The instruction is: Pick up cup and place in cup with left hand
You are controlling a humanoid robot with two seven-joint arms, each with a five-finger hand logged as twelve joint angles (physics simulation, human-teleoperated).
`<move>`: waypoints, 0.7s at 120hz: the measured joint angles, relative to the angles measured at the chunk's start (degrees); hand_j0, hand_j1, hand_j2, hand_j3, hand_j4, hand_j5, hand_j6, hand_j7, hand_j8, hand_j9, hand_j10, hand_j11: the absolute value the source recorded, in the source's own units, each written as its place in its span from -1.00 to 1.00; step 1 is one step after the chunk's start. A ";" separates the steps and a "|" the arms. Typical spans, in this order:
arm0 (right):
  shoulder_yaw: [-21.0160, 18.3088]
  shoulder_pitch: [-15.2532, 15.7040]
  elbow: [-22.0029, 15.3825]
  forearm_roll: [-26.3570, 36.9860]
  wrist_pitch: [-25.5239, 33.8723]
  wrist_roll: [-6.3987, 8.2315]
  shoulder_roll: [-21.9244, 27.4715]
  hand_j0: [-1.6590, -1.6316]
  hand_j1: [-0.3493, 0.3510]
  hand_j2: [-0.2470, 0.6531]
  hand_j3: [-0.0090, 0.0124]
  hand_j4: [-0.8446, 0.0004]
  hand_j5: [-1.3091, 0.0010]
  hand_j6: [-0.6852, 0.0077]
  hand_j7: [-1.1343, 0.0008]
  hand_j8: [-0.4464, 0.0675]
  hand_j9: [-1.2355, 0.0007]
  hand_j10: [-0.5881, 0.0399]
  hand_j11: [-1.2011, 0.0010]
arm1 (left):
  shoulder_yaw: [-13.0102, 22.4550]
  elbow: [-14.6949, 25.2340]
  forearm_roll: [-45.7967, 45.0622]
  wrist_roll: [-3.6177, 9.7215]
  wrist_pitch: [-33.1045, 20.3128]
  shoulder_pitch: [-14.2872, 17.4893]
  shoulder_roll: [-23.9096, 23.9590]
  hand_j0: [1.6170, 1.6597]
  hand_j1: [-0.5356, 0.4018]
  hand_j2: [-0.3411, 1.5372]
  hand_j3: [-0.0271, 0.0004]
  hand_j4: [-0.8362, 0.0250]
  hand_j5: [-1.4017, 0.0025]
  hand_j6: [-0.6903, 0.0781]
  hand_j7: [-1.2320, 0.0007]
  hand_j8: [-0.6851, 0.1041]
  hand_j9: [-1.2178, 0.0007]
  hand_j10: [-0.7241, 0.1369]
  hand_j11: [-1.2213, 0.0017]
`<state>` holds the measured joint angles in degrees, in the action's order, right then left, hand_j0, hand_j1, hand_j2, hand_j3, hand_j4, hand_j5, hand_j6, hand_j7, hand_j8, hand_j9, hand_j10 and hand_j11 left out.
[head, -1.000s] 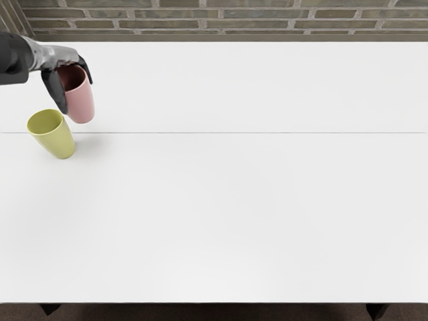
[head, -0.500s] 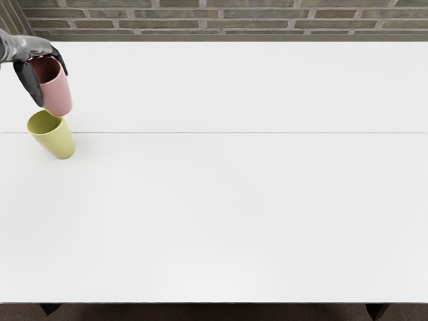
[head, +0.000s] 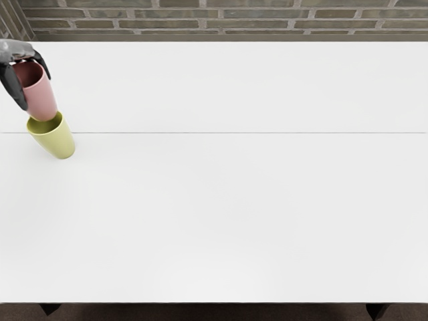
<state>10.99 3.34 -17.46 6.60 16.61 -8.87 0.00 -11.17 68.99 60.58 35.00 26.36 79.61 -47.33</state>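
Head view: the left hand [head: 18, 51] is gripping the pink cup [head: 41, 99] base-down at the mouth of the yellow cup [head: 57, 142], apparently aligning it for nesting.

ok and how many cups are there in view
2: a pink cup held by the left robot hand, overlapping the yellow-green cup's rim in the picture, and the yellow-green cup on the table.

White table [head: 234, 214], thin seam [head: 234, 132] running across; yellow-green cup [head: 59, 142] standing on it, far left.
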 joint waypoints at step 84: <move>0.00 0.00 0.01 -0.01 0.00 -0.01 0.00 -0.93 -0.90 -0.46 -0.16 0.93 0.94 0.90 0.94 0.63 0.94 0.78 0.94 | 0.13 -0.57 -4.96 0.04 4.33 0.44 -1.19 0.61 -0.29 -0.45 0.97 0.13 0.00 0.31 -0.15 0.24 -0.14 -0.38 -0.17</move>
<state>10.99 3.35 -17.45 6.59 16.61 -8.88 0.00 -11.04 68.42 55.62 35.04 30.69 80.05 -48.51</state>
